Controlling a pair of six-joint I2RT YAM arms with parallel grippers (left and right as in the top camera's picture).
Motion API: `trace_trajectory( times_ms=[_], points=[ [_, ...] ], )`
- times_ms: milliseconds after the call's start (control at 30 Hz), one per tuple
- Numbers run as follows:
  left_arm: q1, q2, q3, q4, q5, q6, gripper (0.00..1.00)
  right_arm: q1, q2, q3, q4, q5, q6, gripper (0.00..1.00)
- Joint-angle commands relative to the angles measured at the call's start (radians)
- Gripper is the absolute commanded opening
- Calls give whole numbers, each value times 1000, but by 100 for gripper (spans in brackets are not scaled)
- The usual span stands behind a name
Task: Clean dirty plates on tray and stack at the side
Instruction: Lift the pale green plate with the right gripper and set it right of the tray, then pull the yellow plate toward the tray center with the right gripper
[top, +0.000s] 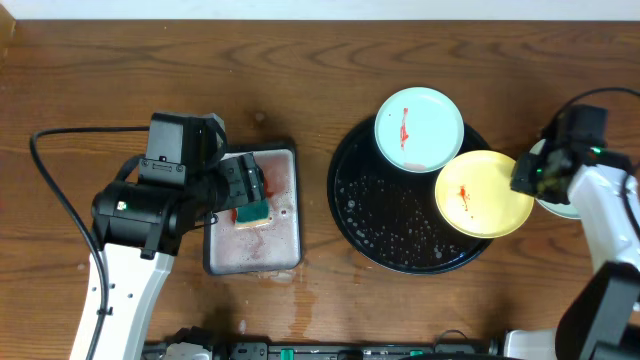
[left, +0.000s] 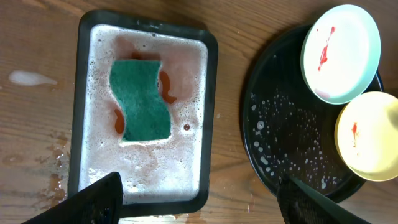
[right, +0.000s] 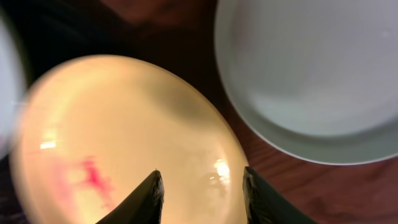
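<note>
Right gripper (right: 201, 173), jaws part-open, empty, over glossy red-smeared yellow plate (right: 124, 124); left gripper (left: 199, 180), jaws wide, empty, above wavy green sponge (left: 140, 99) in foamy grey tray (left: 213, 93).

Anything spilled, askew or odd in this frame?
Yes. A white foam blob lies on the brown wooden tabletop beside the foamy grey rectangular tray holding the green sponge, with wet splashes near its corner: suds outside the tray.

**Counts.** Three small round plates: two pale mint-blue round plates (top: 418, 129) (right: 311, 74) and one yellow round plate (top: 483, 193). One large glossy black round tray (top: 385, 215). One small grey rectangular tray (top: 270, 250). One green sponge (left: 140, 99).
</note>
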Motion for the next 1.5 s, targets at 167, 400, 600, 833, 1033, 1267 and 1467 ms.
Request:
trace_trajectory(
  times_ms=[167,400,600,833,1033,1267,1467],
  points=[
    [2,-2,1,-18,5,10,80,23,95,-11,-25,162,34,19],
    [2,-2,1,-18,5,10,80,24,19,-10,-51,63,10,12],
    [2,-2,1,-22,5,10,80,5,-70,-10,-71,91,3,28],
    [2,-2,1,-22,5,10,80,-63,-36,-34,-44,58,8,32],
    [2,-2,1,-22,5,10,80,-66,43,-63,15,-118,6,28],
    [2,-2,1,-22,5,10,80,-66,36,-62,-8,-129,0,1],
    [2,-2,1,-22,5,10,80,-47,-63,-62,-82,-203,-19,1]
  ],
)
